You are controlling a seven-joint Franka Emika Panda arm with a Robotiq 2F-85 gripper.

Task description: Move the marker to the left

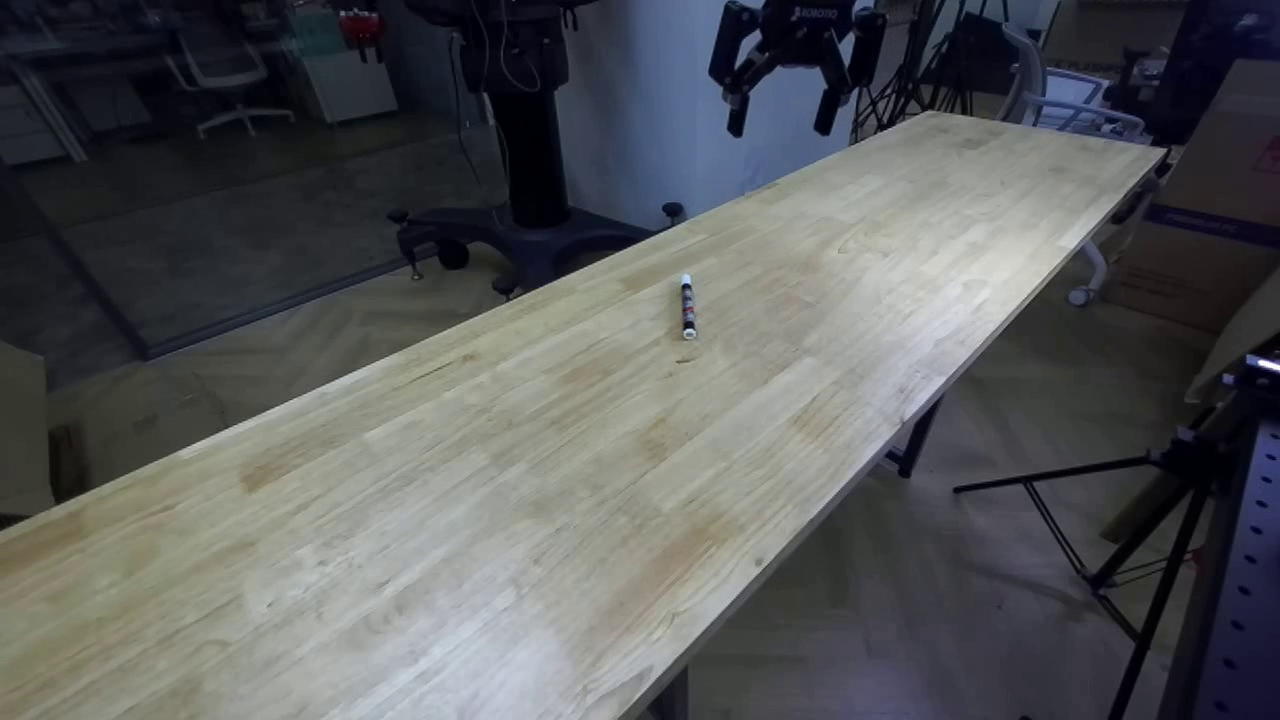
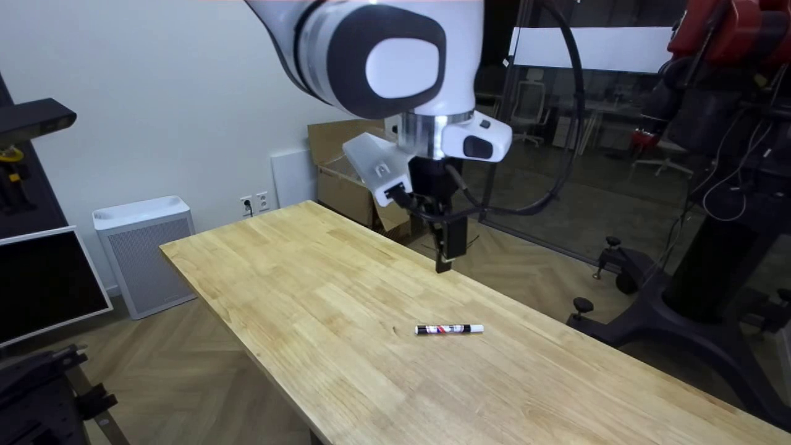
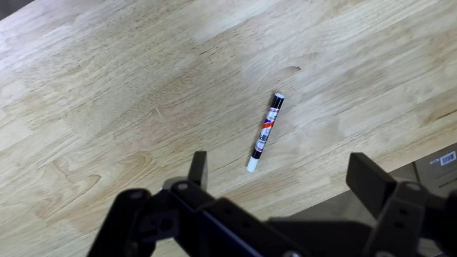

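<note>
In an exterior view, toward the left edge of the long wooden worktop (image 1: 520, 470), the marker (image 1: 688, 308) lies on its side, white end pointing to the far side. My tool (image 1: 780, 123) hangs raised and apart from it, jaws spread wide, holding nothing. I judge the marker light and stiff, its smooth round barrel apt to roll or slip, so I would take it mid-barrel, squeezing across its width.
</note>
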